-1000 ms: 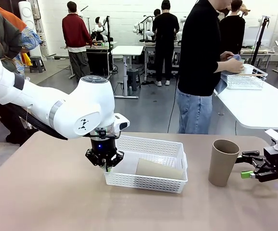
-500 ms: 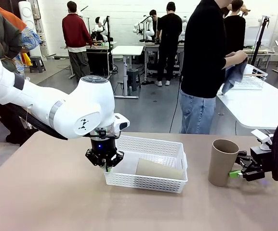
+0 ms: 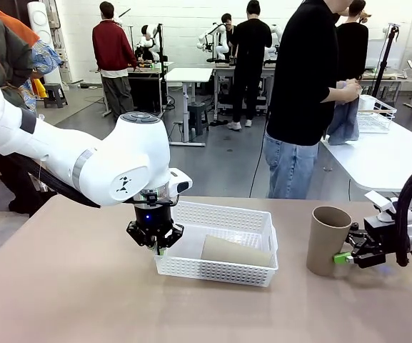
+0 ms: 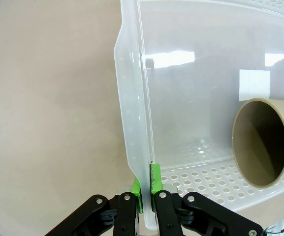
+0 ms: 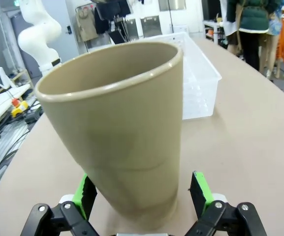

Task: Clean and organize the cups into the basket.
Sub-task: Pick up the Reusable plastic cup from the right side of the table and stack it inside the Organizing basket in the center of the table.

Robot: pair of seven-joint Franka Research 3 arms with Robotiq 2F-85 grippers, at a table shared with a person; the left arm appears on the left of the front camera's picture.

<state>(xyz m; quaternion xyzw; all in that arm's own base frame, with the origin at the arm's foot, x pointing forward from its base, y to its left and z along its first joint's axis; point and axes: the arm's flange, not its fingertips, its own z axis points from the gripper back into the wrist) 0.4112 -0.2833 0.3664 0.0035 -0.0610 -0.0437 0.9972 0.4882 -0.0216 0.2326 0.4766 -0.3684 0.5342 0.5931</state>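
A busy workshop lies beyond the tan table (image 3: 63, 300), where the white basket (image 3: 216, 270) sits near the middle. One brown cup (image 3: 234, 250) lies on its side in the basket. The second cup (image 3: 328, 239) stands mouth up on the table to the basket's right, apart from it. The left gripper (image 3: 159, 246) is pressed together on the basket's left wall, with a green pad on each face of the thin rim, and this looks meant to steady the light, flexible plastic. The right gripper (image 3: 345, 256) is spread, its pads either side of the second cup low on its wall; the right wrist view shows a gap at one pad, so it is not yet pinched. This cup looks light, stiff and empty, and its matte skin should give the pads fair friction. Because it tapers toward the foot, a squeeze low down may slide downward or tip it, and one pad arriving first could push it over. A hold nearer mid-height, square across the wall, seems safer.
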